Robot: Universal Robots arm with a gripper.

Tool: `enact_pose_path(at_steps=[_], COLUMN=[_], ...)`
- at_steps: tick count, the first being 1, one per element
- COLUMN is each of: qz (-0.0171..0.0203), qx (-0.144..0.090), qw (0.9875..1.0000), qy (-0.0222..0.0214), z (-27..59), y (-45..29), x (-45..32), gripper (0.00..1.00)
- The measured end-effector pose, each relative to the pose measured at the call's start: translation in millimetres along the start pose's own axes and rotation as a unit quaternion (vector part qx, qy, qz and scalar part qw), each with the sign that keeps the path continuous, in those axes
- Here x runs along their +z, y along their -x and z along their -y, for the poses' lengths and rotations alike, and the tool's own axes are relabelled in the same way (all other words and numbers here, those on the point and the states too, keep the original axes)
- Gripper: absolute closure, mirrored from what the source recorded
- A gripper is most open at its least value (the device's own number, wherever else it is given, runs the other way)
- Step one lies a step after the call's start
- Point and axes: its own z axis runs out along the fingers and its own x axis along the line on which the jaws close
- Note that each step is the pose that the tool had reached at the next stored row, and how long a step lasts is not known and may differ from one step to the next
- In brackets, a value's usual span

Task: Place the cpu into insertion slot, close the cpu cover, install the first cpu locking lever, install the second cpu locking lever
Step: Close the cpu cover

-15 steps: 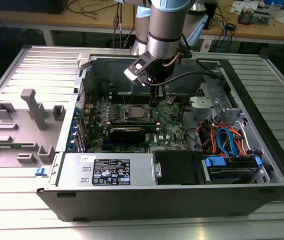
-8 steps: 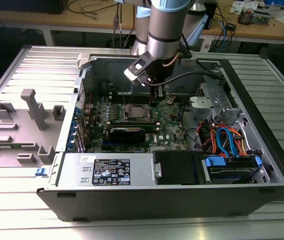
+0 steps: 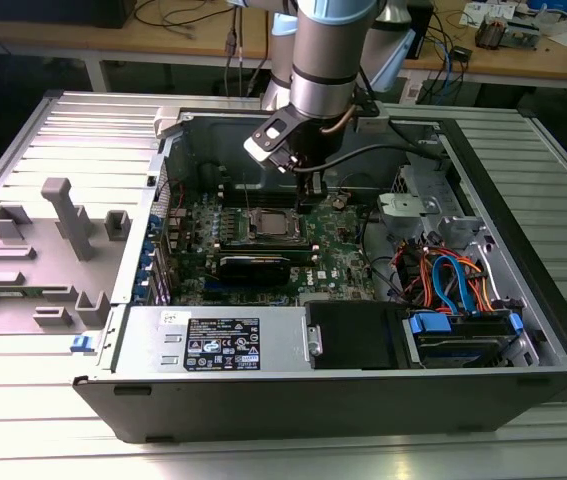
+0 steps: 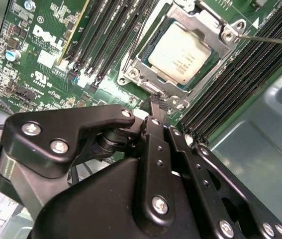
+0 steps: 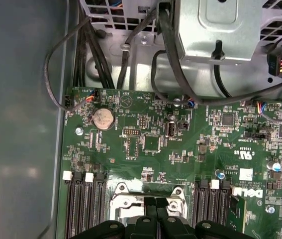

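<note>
the gripper (image 4: 158,103), fingertips pressed together and holding nothing, is hovering at a corner of the cpu cover (image 4: 208,22), which is lying closed over the cpu (image 4: 180,52). lever work seems to be in hand; hooking the thin wire locking lever (image 4: 270,41) is calling for fine aim.

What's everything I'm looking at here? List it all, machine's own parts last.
computer case: one, black and grey, open on the slatted metal table.
motherboard: one, green, inside the case.
cpu: one, silver-grey, mid-motherboard.
cpu cover: one, shiny silver, flat around the cpu.
memory slots: several, black, flanking the cpu.
coin battery: one, silver, on the motherboard.
cables: a bundle, blue and orange, case's end at the exterior view's right.
plastic fixture: one, grey, table, exterior view's left.
arm: one, silver-grey, reaching into the case.
claw: one, black, shut, beside the cpu cover's corner.
</note>
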Motion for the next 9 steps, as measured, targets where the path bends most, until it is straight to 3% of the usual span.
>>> enact_pose_path(at_steps=[9], qz=[-0.0001], qx=[0.0], qw=[1.0], qy=[-0.0001], z=[13.4], y=[-0.9], x=[2.1], gripper=[0.89])
